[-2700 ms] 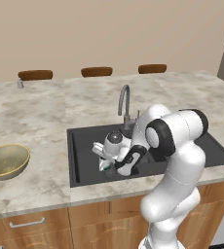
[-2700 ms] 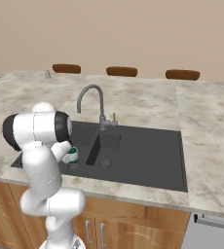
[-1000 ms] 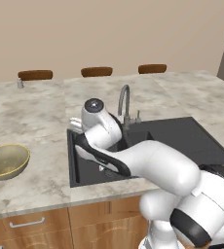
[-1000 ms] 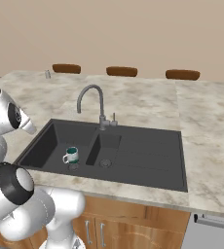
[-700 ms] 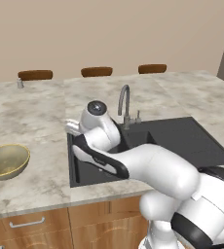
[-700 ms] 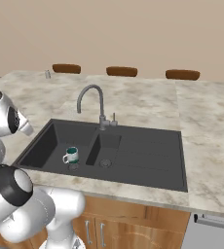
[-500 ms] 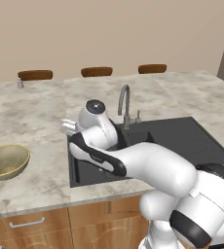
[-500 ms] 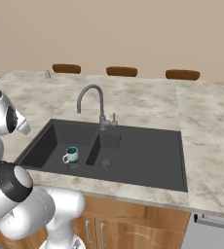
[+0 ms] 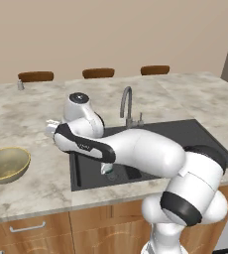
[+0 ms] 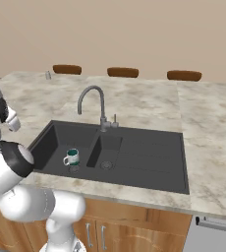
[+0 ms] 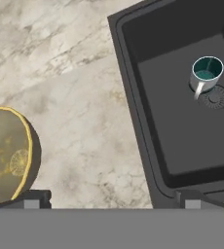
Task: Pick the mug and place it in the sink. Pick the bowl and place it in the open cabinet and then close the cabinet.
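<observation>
My gripper (image 9: 49,128) had its jaws spread wide with nothing between them, and it hung above the counter (image 9: 31,114) between the sink (image 10: 134,162) and the bowl (image 9: 6,164). In the hand view its two finger tips (image 11: 32,198) sat far apart at the bottom, looking straight down on marble, with the bowl's yellowish rim at one side and the sink's near corner at the other.

The mug (image 10: 71,157) stood upright in the larger basin beside the drain, handle toward the front, so I judged the first half of the task done. The step in hand was the reach for the bowl. The next move, as I read it, called for carrying the hand further over to the bowl, bringing it down over the rim and closing on the wall, one finger inside and one outside.

The arm (image 9: 131,149) was stretched low across the front of the sink, forearm roughly level, wrist bent so the hand pointed down.
</observation>
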{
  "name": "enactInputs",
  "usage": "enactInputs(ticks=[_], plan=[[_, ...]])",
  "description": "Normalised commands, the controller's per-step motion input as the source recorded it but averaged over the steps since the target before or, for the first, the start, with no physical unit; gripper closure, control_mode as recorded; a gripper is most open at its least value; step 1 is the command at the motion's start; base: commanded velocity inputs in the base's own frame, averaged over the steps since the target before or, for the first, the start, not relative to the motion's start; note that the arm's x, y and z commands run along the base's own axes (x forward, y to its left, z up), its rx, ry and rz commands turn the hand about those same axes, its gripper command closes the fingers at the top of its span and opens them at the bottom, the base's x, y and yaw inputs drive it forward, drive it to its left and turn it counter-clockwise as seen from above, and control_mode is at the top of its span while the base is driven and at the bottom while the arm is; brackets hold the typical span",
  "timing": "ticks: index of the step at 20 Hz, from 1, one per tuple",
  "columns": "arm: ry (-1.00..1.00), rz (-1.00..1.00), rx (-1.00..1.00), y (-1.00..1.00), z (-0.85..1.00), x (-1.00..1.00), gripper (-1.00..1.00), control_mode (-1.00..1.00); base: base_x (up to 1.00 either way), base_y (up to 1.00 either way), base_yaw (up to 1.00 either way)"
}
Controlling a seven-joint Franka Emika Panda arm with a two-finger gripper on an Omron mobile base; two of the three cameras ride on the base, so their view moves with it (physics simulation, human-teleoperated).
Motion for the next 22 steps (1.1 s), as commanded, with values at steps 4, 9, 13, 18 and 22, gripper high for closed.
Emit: enactInputs(ticks=[4, 9, 13, 18, 22], plan=[[0.00, 0.05, 0.00, 0.67, 0.00, 0.00, -1.00, -1.00, 0.00, 0.00, 0.00], [0.00, 0.03, 0.00, 0.56, -0.03, 0.00, -1.00, -1.00, 0.00, 0.00, 0.00], [0.00, 0.00, 0.00, 0.42, -0.17, 0.00, -1.00, -1.00, 0.00, 0.00, 0.00], [0.00, 0.00, 0.00, 0.17, -0.17, 0.00, -1.00, -1.00, 0.00, 0.00, 0.00], [0.00, 0.00, 0.00, 0.11, -0.22, 0.00, -1.00, -1.00, 0.00, 0.00, 0.00]])
